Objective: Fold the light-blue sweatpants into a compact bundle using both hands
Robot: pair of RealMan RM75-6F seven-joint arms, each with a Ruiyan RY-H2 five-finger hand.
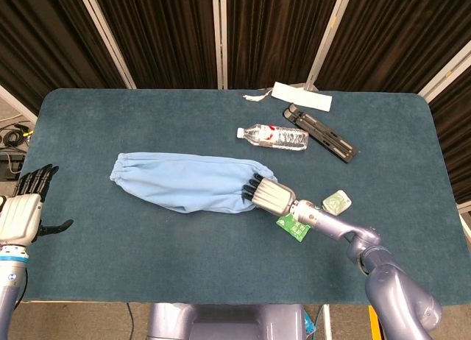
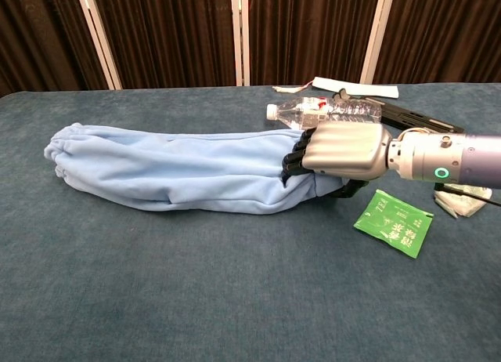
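Note:
The light-blue sweatpants (image 1: 184, 182) lie as one long strip across the middle of the teal table (image 1: 147, 259), cuff end to the left. In the chest view the sweatpants (image 2: 168, 171) run from the far left to my right hand. My right hand (image 1: 266, 195) sits at the strip's right end, its fingers curled down into the cloth and the thumb tucked below, gripping that end. From the chest the right hand (image 2: 338, 151) shows knuckles up over the fabric edge. My left hand (image 1: 26, 205) hovers off the table's left edge, fingers apart and holding nothing.
A clear water bottle (image 1: 274, 137) lies behind the right hand, with a black bar tool (image 1: 322, 132) and a white strip (image 1: 302, 96) farther back. A green packet (image 1: 293, 226) lies under the right wrist, a pale packet (image 1: 336, 202) just right of it.

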